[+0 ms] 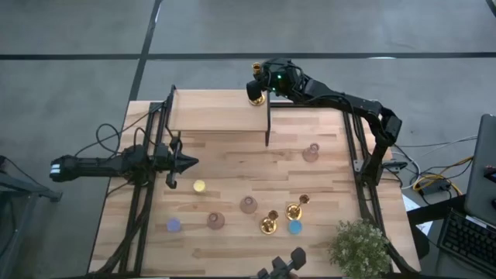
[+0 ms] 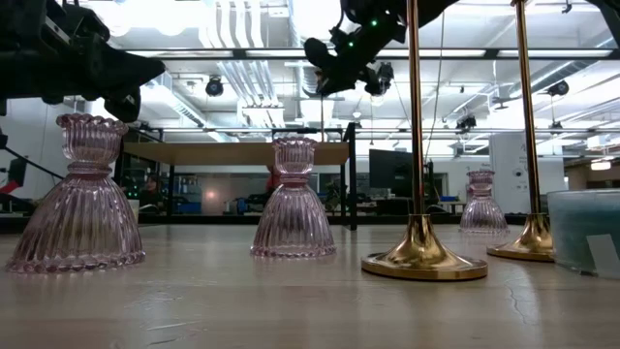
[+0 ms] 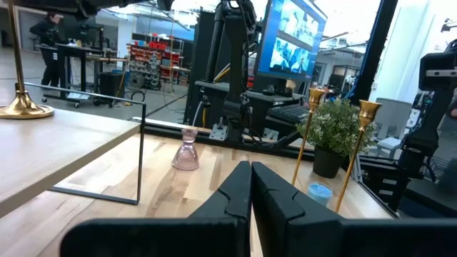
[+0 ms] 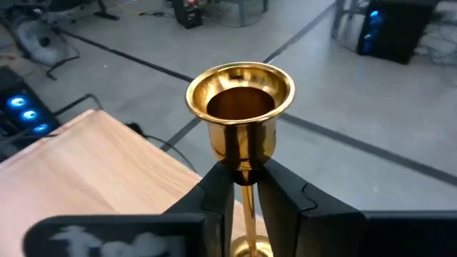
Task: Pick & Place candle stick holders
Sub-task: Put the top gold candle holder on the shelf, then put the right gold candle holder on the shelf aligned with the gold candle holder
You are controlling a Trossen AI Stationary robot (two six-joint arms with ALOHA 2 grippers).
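One gold candlestick (image 1: 254, 94) stands upright with its round base (image 3: 21, 108) on the raised wooden shelf (image 1: 217, 110), near the shelf's far right corner. My right gripper (image 4: 243, 173) is part open around it just under its top cup (image 4: 240, 93). Two more gold candlesticks (image 1: 269, 223) (image 1: 294, 209) stand on their bases on the table at the near right; they also show in the low view (image 2: 423, 260) (image 2: 528, 247). My left gripper (image 1: 186, 163) is shut and empty, hovering above the table's left side, near of the shelf. My right gripper has the candlestick's thin stem (image 4: 245, 187) loose between its two fingers, right below the cup. The fingers come slanting down from the table's far right side and lie across the stem. The candlestick stands upright with its base on the shelf.
Three pink ribbed glass holders (image 1: 311, 153) (image 1: 248, 204) (image 1: 215, 220) stand on the table. Small round candles lie there: yellow (image 1: 199, 186), purple (image 1: 173, 225), blue (image 1: 295, 227). A potted plant (image 1: 360, 248) stands at the near right corner. A person (image 3: 51, 32) stands in the room behind.
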